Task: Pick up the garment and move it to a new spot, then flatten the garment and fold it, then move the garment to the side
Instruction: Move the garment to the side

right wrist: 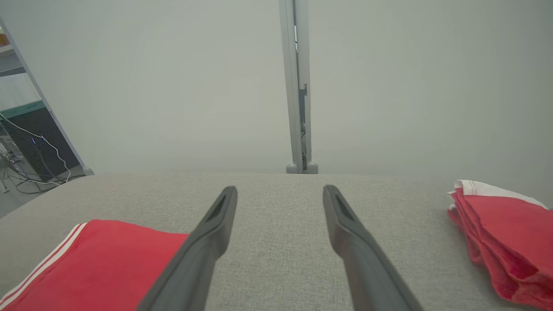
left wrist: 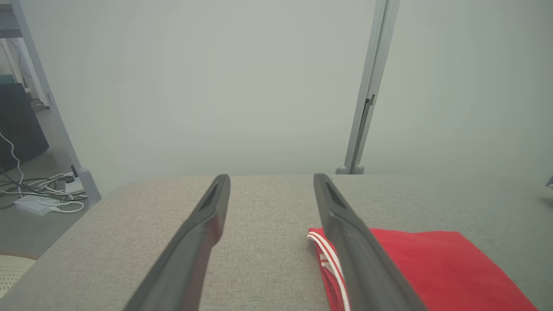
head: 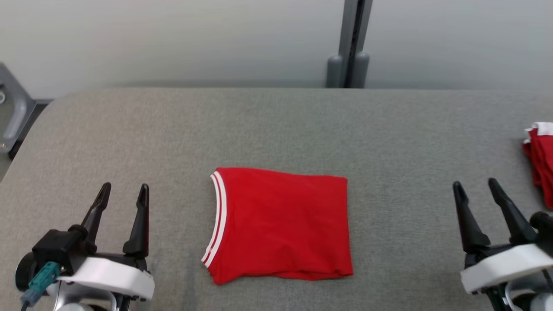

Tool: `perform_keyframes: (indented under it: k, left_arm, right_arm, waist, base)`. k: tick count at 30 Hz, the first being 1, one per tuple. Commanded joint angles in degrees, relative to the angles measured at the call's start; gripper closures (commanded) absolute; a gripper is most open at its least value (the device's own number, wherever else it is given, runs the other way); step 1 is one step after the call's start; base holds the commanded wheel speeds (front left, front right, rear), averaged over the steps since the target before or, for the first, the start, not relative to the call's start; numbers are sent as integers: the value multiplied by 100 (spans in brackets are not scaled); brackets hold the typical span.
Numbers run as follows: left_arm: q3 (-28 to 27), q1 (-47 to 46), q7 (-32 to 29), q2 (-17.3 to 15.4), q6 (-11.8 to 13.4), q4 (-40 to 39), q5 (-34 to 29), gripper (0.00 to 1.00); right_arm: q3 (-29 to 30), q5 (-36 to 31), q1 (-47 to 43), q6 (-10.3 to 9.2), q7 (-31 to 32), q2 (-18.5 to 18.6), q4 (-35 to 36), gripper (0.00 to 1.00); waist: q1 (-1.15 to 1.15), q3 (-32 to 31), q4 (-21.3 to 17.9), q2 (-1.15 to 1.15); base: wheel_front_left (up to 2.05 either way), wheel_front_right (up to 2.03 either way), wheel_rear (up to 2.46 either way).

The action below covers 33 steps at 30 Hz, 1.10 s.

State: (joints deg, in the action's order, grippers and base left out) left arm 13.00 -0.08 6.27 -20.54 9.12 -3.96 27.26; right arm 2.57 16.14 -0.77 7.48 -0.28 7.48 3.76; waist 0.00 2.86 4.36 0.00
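Your main risk now is undoing the fold. The garment (head: 281,226) lies as a neat red rectangle in the middle of the table (head: 276,125), and if you pinch only its top layer, the layers underneath will likely drag or spill open as you carry it aside. Going in at the white-striped edge (head: 217,220) invites the same trouble, since the layers look loose there in the left wrist view. Watch the far right too, where a pile (head: 540,155) of red cloth sits by the table's rim; a wide swing of the right arm could knock it. The left gripper (head: 125,187) is raised at the garment's left, and the right gripper (head: 474,183) is well off to its right, near the pile. Both point forward across the table with jaws spread wide, holding nothing, and neither touches the cloth.
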Motion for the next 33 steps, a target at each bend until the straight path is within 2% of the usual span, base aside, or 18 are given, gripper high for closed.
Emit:
perform_keyframes:
  k: [1, 9, 22, 23, 24, 25, 26, 27, 33]
  left_arm:
    - [6, -201, 84, 25, -54, -5, -8, 0]
    - [106, -712, 401, 217, -260, 315, 69, 0]
    - [177, -1133, 670, 376, -473, 848, 116, 0]
    - [176, -1151, 690, 393, -486, 878, 125, 0]
    - [161, -1150, 693, 398, -495, 915, 149, 0]
    - [148, -1137, 705, 392, -499, 948, 157, 0]
    - [140, -1126, 722, 388, -509, 976, 157, 0]
    - [133, -1125, 736, 386, -511, 1003, 156, 0]
    - [92, -1154, 774, 328, -517, 1074, 115, 0]
  right_arm:
    - [-138, 40, 233, 4, 6, 26, -182, 0]
    - [-995, 174, 917, 4, 17, 77, -1041, 0]
    - [-1896, 836, 1163, 3, 386, 185, -1921, 0]
    - [-1955, 922, 1161, 4, 448, 193, -1961, 11]
    - [-1994, 949, 1180, 4, 457, 232, -1968, 51]
    - [-2017, 1008, 1190, 3, 485, 257, -1980, 62]
    - [-2059, 1059, 1195, 4, 521, 283, -1986, 91]
    - [-2081, 1076, 1217, 4, 518, 315, -1968, 100]
    - [-2183, 1177, 1337, 3, 410, 501, -1804, 100]
  waist:
    - [0, 329, 237, 0]
    - [0, 1002, 697, 0]
    - [0, 1278, 1017, 0]
    - [0, 1280, 1026, 0]
    - [0, 1282, 1028, 0]
    - [0, 1281, 1023, 0]
    - [0, 1276, 1015, 0]
    - [0, 1268, 1005, 0]
    - [0, 1209, 856, 0]
  base:
    - [0, 0, 0]
    - [0, 0, 0]
    - [0, 0, 0]
    - [0, 0, 0]
    - [0, 0, 0]
    - [0, 0, 0]
    - [0, 0, 0]
    - [0, 0, 0]
    - [0, 0, 0]
